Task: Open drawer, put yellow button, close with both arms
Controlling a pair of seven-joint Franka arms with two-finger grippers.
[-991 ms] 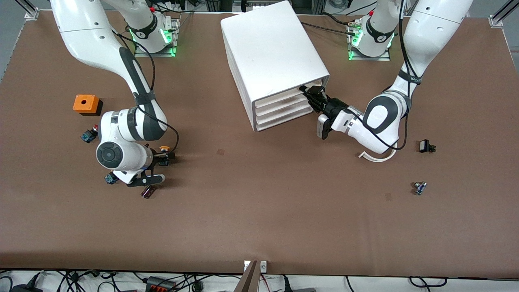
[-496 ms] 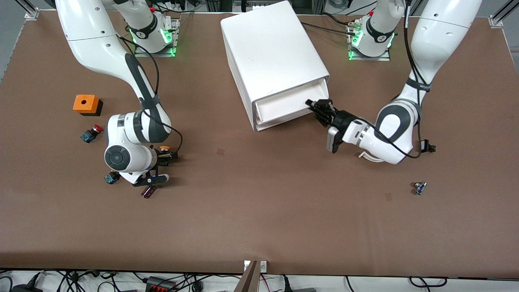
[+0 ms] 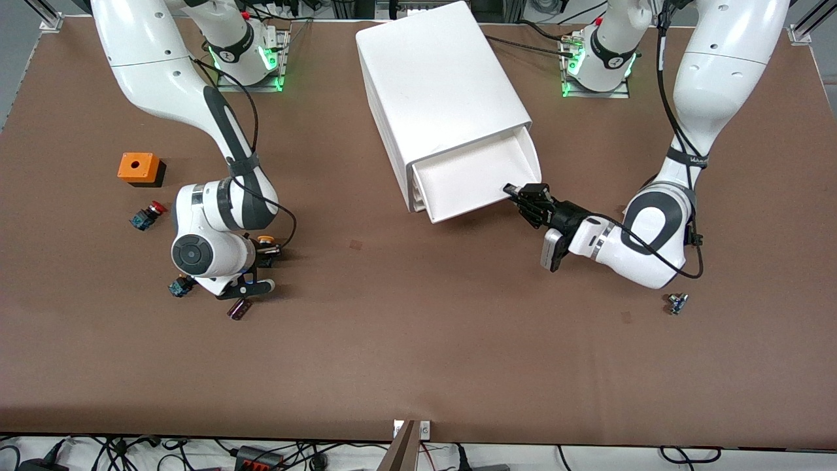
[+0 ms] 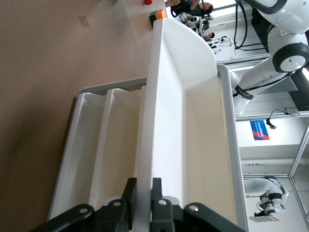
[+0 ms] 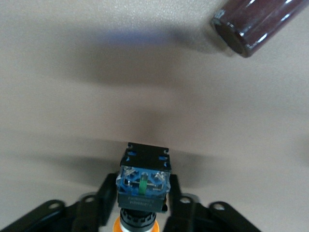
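The white cabinet (image 3: 438,78) stands at the table's middle, near the bases. Its top drawer (image 3: 477,183) is pulled well out and looks empty. My left gripper (image 3: 523,196) is shut on the drawer's front wall at the corner toward the left arm's end. In the left wrist view my left gripper (image 4: 143,193) has one finger on each side of that wall (image 4: 159,121). My right gripper (image 3: 267,251) is closing on the yellow button (image 3: 265,241) low over the table. In the right wrist view my right gripper (image 5: 143,198) is closing around the button's black and blue body.
An orange box (image 3: 138,168), a red-capped button (image 3: 146,215) and another blue-bodied button (image 3: 178,286) lie by the right arm. A dark cylinder (image 3: 239,309) lies close to the right gripper and shows in the right wrist view (image 5: 256,26). A small part (image 3: 677,303) lies near the left arm.
My left gripper has pulled the top drawer out of the cabinet toward the front camera. My right gripper has lowered slightly and is closing on the yellow button.
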